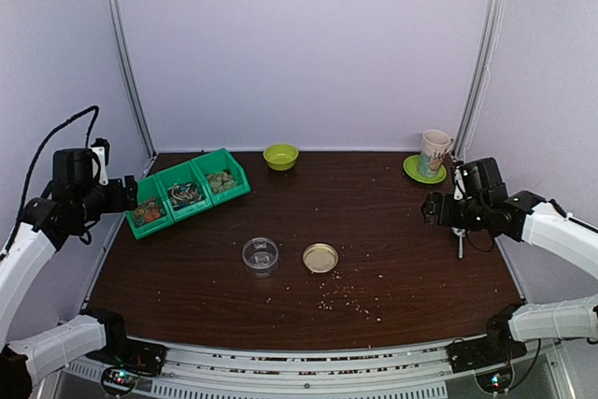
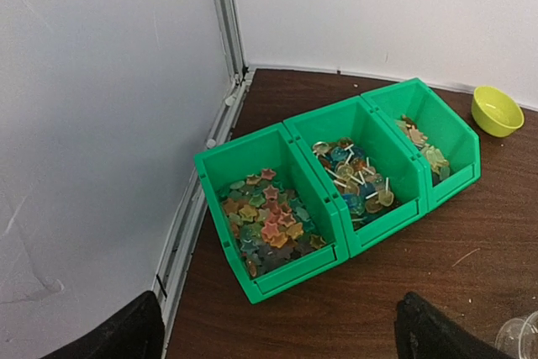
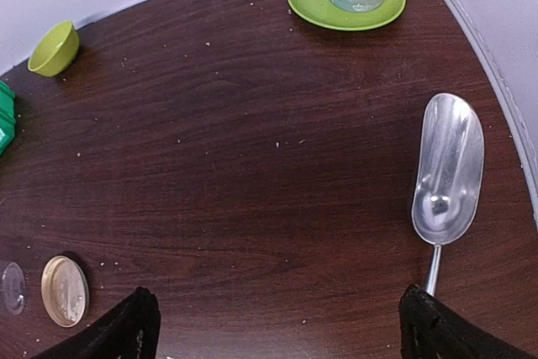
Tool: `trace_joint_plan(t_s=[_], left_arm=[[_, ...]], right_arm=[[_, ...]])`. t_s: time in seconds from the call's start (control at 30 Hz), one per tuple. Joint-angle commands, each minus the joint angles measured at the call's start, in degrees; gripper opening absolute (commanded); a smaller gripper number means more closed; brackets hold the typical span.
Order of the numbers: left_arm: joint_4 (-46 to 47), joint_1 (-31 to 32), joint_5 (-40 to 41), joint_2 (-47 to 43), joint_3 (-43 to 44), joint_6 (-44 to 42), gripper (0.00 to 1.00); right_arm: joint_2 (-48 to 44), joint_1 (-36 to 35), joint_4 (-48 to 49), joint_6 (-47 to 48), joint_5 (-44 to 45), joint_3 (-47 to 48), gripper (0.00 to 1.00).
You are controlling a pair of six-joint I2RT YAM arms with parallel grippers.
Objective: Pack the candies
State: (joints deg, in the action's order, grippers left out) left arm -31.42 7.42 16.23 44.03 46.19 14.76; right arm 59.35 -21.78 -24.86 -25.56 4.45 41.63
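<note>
**Both arms poised, nothing picked up yet**

- The candies (image 2: 265,220) sit heaped in the nearest of three joined green bins (image 2: 294,271) at the left back of the worktop (image 1: 392,231). They are a jumble of orange, red and green pieces. The next bin holds stick sweets and the far one a paler lot.
- The bins are angled with their open fronts facing the middle of the worktop, probably to make them easy to reach into.
- Left gripper (image 2: 282,325): jaws fully apart, holding nothing, hovering just in front of the bins and aimed at them.
- Right gripper (image 3: 277,325): also wide open and empty, above bare wood. The metal scoop (image 3: 448,170) lies just ahead of its right finger, handle towards the arm, likely laid so it can be grasped.
- A clear cup (image 1: 261,254) and its lid (image 1: 320,257) sit side by side mid-worktop, apart and uncovered, seemingly ready for filling.
- Packing looks unstarted.
</note>
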Motion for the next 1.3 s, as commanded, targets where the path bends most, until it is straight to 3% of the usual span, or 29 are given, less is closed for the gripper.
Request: trace_joint_plan(t_s=[0.0,0.4,0.83,1.07,1.27], left_arm=[[0.2,-0.6,1.3,2.2,1.4,0.9,0.98],[-1.2,-0.6,2.0,6.0,2.1,2.5,0.98],[-3.6,-0.6,0.5,20.1,8.4,15.4,0.98],[-5.8,-0.4,-3.4,27.6,15.4,15.5,0.98],[-3.4,-0.3,-6.8,27.9,13.7,14.0,0.98]], right_arm=[[1.5,-1.2,2.1,1.5,5.6,-1.2,1.00],[3.8,-1.5,3.9,-0.5,8.7,-2.8,1.00],[2.7,-1.7,4.8,-3.0,13.0,-5.4,1.00],[2.6,-0.8,1.7,-9.4,21.9,-6.8,1.00],[4.2,3.6,3.3,-11.8,18.4,-9.4,1.00]])
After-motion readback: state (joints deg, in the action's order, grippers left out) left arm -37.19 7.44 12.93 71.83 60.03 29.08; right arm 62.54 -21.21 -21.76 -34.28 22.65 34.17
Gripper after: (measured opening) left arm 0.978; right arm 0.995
